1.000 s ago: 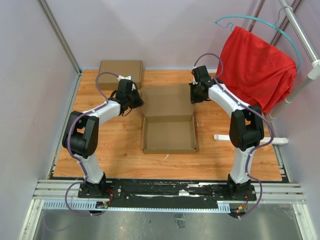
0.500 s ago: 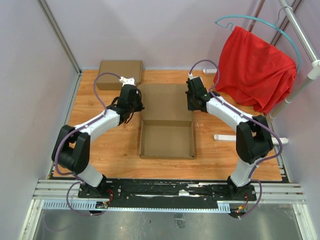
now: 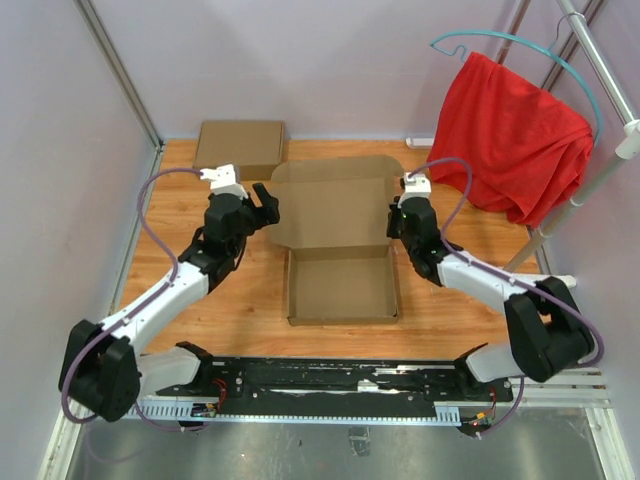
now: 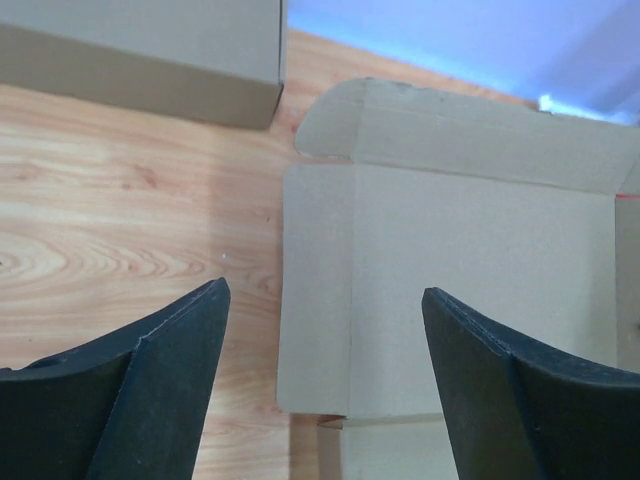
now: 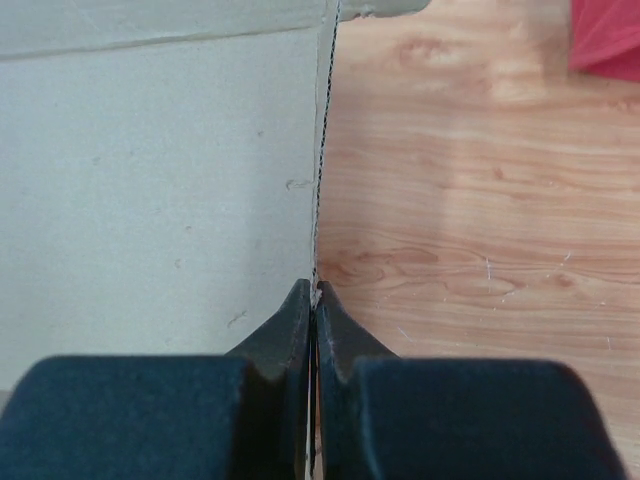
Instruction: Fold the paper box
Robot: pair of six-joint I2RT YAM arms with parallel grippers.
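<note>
The paper box point(image 3: 340, 285) lies mid-table as a shallow brown tray, with its lid panel point(image 3: 335, 205) tilted up behind it. In the left wrist view the lid point(image 4: 470, 260) and its side flap sit beyond my left gripper point(image 4: 325, 290), which is open and holds nothing. From above, that left gripper point(image 3: 264, 203) hangs just off the lid's left edge. My right gripper point(image 3: 398, 222) is shut on the lid's right edge. In the right wrist view the thin cardboard edge point(image 5: 322, 150) runs straight into the closed tips of the right gripper point(image 5: 315, 290).
A second, closed flat cardboard box point(image 3: 240, 145) lies at the back left, also seen from the left wrist point(image 4: 150, 50). A red cloth point(image 3: 510, 135) hangs on a rack at the right. Grey walls border the wooden table point(image 3: 200, 300).
Both arms raised their grippers. The left gripper opened beside the lid's left edge. The right gripper kept its grip, and the lid now stands more tilted up.
</note>
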